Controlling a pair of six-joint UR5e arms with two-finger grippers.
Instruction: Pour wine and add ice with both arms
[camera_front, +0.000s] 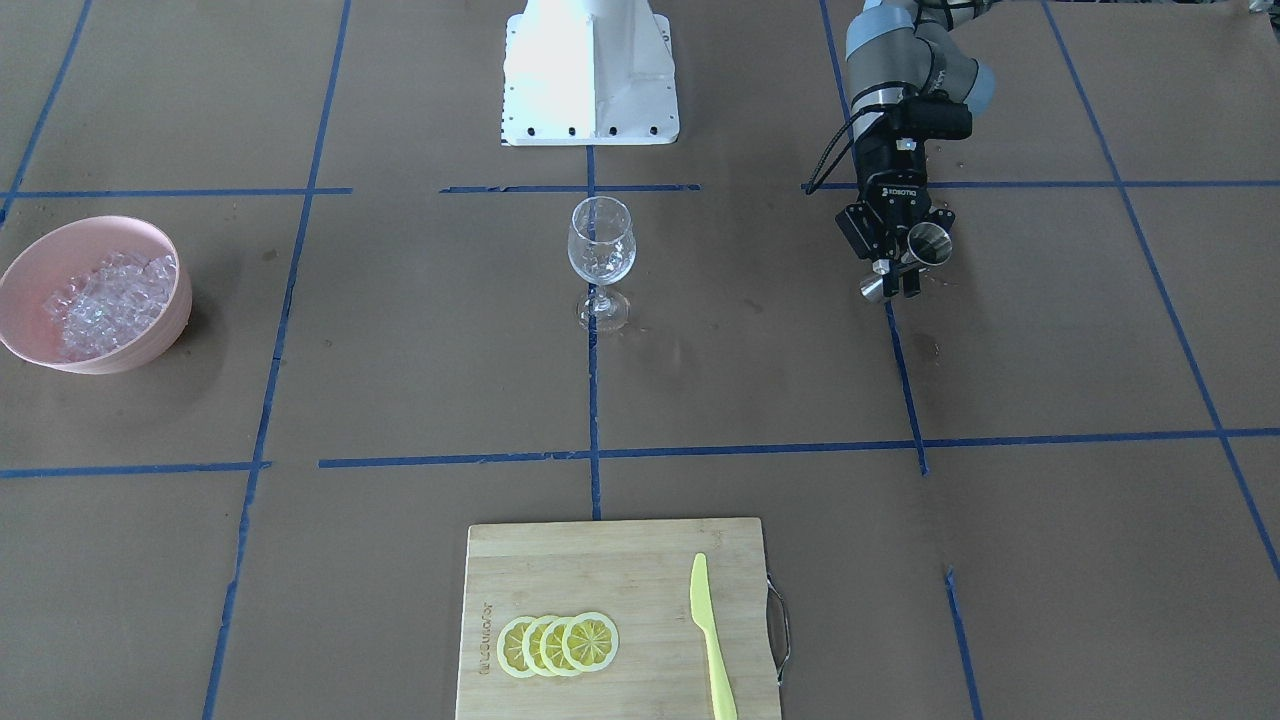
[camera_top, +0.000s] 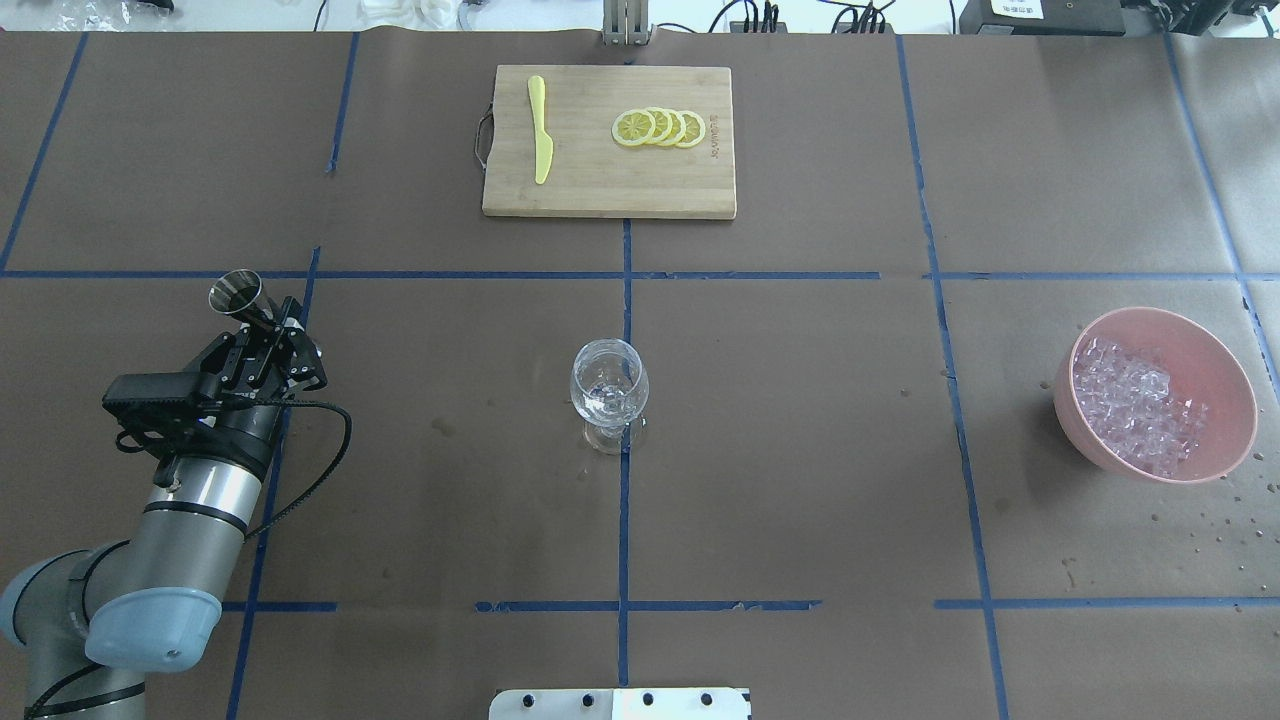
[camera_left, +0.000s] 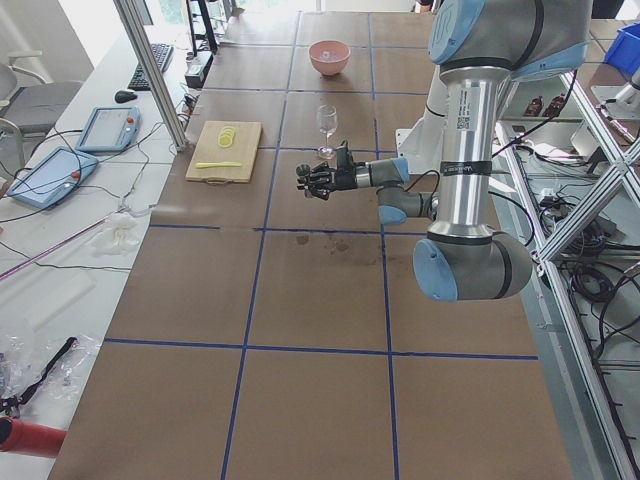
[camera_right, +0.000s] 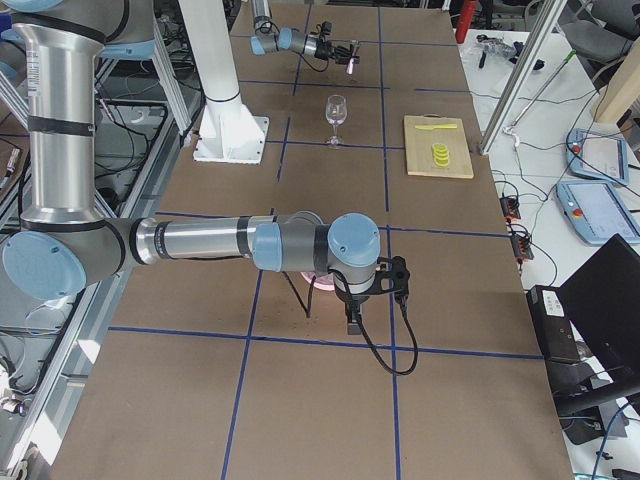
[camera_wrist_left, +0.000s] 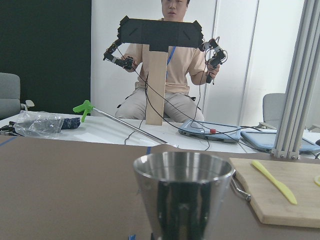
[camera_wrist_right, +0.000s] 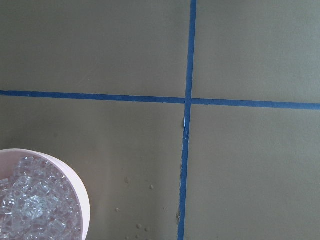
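Observation:
My left gripper (camera_front: 898, 272) is shut on a steel jigger (camera_front: 928, 245) and holds it above the table, well off to the side of the wine glass (camera_front: 600, 250) with ice in it. The gripper (camera_top: 262, 330), jigger (camera_top: 235, 292) and glass (camera_top: 608, 390) also show in the overhead view. The jigger's cup shows at the lower middle of the left wrist view (camera_wrist_left: 182, 195). More ice (camera_top: 1135, 400) lies in a pink bowl (camera_top: 1225, 385) far from the glass. My right gripper (camera_right: 352, 318) shows only in the exterior right view, above the bowl (camera_right: 325, 283); I cannot tell whether it is open. The right wrist view shows ice (camera_wrist_right: 30, 205).
A wooden cutting board (camera_top: 600, 190) with several lemon slices (camera_top: 660, 127) and a yellow knife (camera_top: 540, 140) lies at the table's far side. The white pedestal base (camera_front: 590, 70) stands behind the glass. Water drops speckle the paper near the bowl (camera_top: 1215, 520).

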